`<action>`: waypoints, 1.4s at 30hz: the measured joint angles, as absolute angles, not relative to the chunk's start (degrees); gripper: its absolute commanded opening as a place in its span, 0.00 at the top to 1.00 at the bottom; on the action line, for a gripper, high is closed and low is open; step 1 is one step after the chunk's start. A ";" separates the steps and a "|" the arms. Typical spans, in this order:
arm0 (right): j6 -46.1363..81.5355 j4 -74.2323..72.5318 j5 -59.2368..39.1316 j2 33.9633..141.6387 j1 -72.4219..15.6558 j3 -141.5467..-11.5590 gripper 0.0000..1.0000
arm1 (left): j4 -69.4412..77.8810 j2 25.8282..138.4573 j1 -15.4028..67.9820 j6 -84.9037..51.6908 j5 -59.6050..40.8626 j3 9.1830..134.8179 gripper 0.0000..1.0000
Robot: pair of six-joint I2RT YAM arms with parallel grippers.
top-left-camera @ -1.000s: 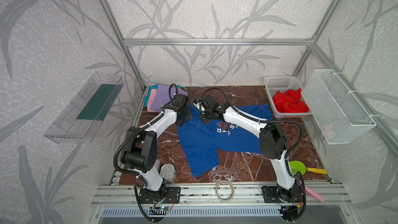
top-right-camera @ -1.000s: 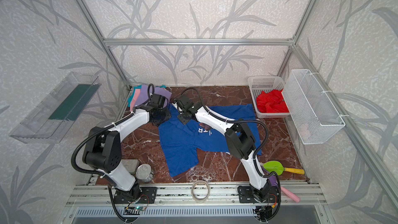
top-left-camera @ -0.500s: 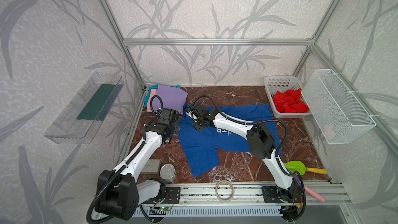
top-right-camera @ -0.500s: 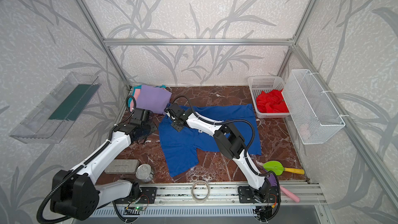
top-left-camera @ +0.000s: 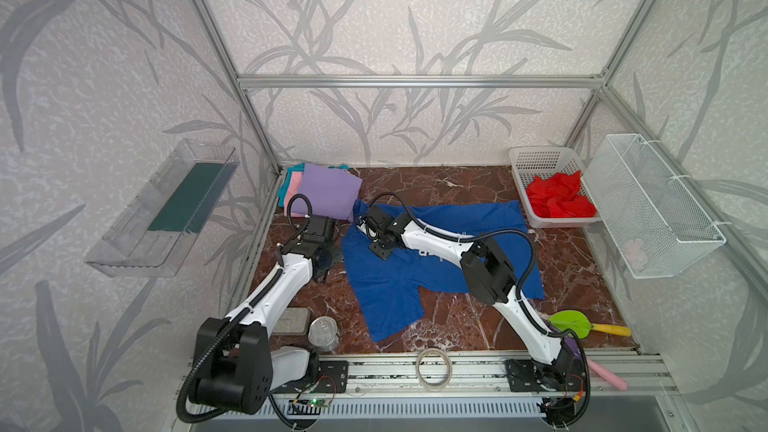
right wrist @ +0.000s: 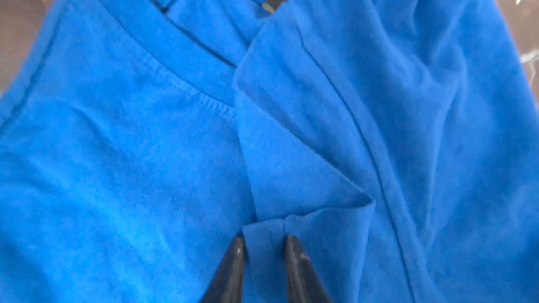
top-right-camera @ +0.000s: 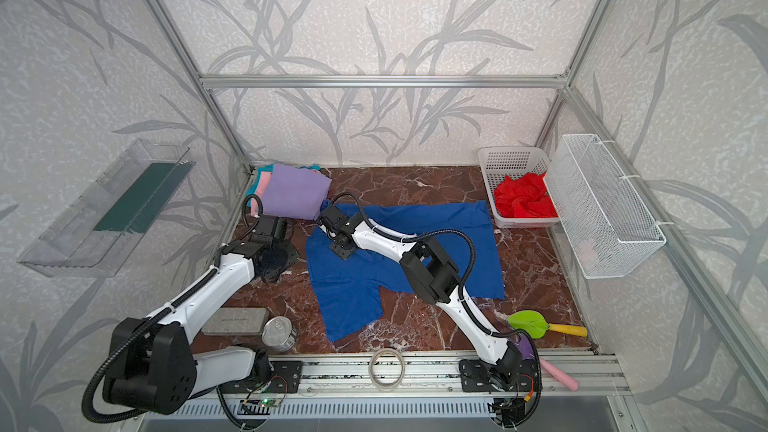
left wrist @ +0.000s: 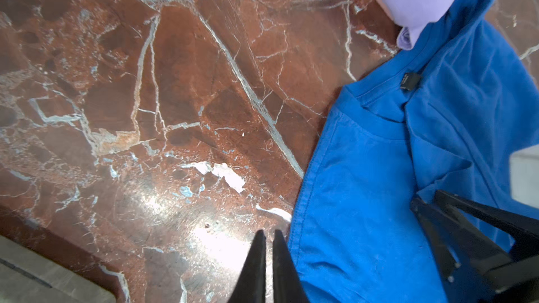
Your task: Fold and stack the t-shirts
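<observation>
The blue t-shirt [right wrist: 145,170] is seen as soft matt knitted cloth, with stitched ribbing at the collar. The lavender t-shirt [top-left-camera: 328,189] and the red t-shirt [top-left-camera: 559,201] are likewise shown as matt cloth. The tabletop [left wrist: 175,97] is finished in a glossy red-brown marble pattern veined with white. The basket [top-left-camera: 536,160] is made of white perforated plastic, the wall basket [top-left-camera: 656,209] of white wire mesh, the frame [top-left-camera: 415,81] of brushed metal.

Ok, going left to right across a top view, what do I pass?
Clear tray → lavender shirt → blue shirt → red shirt → wire basket.
</observation>
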State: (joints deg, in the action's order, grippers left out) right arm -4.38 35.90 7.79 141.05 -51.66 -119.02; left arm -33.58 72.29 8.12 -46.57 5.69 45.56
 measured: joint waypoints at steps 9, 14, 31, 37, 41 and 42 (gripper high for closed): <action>-4.36 36.80 8.36 141.16 -51.64 -119.39 0.89 | -33.45 72.55 8.03 -46.52 5.63 45.56 0.91; -4.08 37.08 5.76 137.47 -51.64 -116.20 0.89 | -33.43 72.55 8.01 -46.48 5.63 45.56 0.90; 0.58 27.94 -6.15 121.47 -57.32 -88.20 0.82 | -33.41 72.84 7.97 -45.63 4.43 45.54 0.90; 0.86 26.59 -6.92 121.14 -58.04 -85.78 0.82 | -33.39 72.88 7.97 -45.45 3.84 45.54 0.86; 0.78 26.26 -4.84 120.77 -57.95 -85.76 0.84 | -32.49 74.24 8.54 -44.97 2.44 45.54 0.85; 0.73 26.17 -4.21 120.55 -57.93 -85.89 0.84 | -32.36 74.91 8.67 -44.95 2.20 45.54 0.85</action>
